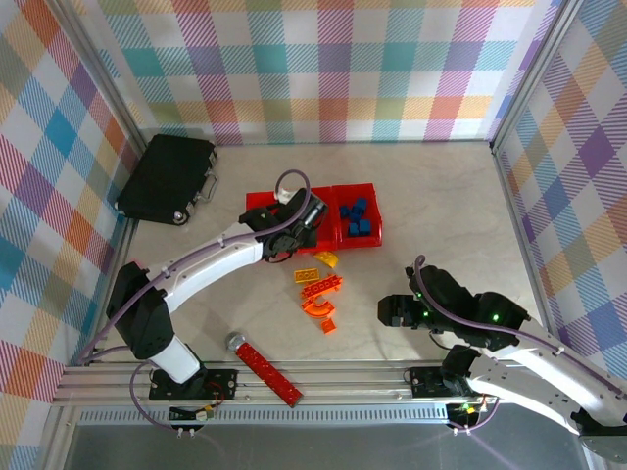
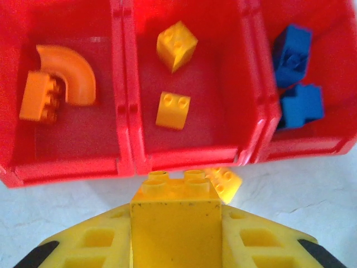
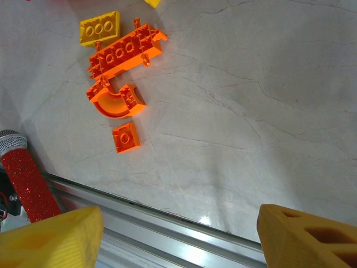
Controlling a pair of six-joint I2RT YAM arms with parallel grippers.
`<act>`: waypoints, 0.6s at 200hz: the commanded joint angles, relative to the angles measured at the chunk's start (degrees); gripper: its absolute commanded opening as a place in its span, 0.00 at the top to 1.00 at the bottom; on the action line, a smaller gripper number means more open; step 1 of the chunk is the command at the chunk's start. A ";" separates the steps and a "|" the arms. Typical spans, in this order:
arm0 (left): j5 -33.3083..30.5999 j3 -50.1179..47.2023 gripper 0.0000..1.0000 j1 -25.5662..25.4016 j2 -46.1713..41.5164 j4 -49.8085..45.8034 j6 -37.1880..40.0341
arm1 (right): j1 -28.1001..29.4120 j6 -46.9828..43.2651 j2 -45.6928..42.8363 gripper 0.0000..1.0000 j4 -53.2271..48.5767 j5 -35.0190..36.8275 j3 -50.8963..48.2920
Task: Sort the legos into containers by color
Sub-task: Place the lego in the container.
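I've got the yellow brick point(image 2: 174, 212) pinched in my left jaws, bottom centre of the wrist frame, just short of three red bins point(image 2: 125, 162). It half hides a second yellow brick point(image 2: 227, 181). The left bin holds two orange pieces point(image 2: 67, 78) and the middle bin two yellow blocks point(image 2: 173, 109). The blue bricks point(image 2: 293, 56) are cut off at the right. My right jaws are spread above the bench point(image 3: 268, 100).

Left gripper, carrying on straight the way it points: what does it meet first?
Probably the near wall of the middle bin, with the held yellow brick touching first; depth is unclear.
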 commanded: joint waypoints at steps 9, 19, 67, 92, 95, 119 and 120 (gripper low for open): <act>-2.27 6.88 0.72 0.10 4.96 -3.32 4.30 | -0.26 0.69 -0.32 0.27 0.88 -0.89 -0.55; -1.87 8.36 0.72 0.62 6.64 -2.92 4.79 | -0.21 0.80 -0.85 0.27 0.54 -0.88 -0.49; 0.71 14.44 0.72 3.99 16.09 -2.19 5.78 | -0.25 1.28 -3.18 0.27 -1.91 -0.10 0.02; 2.34 15.77 0.71 5.21 19.10 -0.93 5.88 | -0.25 1.42 -3.55 0.27 -3.29 0.11 0.62; 2.42 15.82 0.70 5.25 19.39 -0.62 5.91 | -0.26 1.42 -3.55 0.27 -3.37 0.19 0.63; 3.13 16.39 0.69 5.96 21.37 0.82 5.96 | -0.26 1.33 -3.91 0.27 -4.02 0.75 1.06; 3.15 16.43 0.69 6.00 21.39 0.86 6.00 | -0.26 1.33 -3.90 0.27 -4.03 0.77 1.08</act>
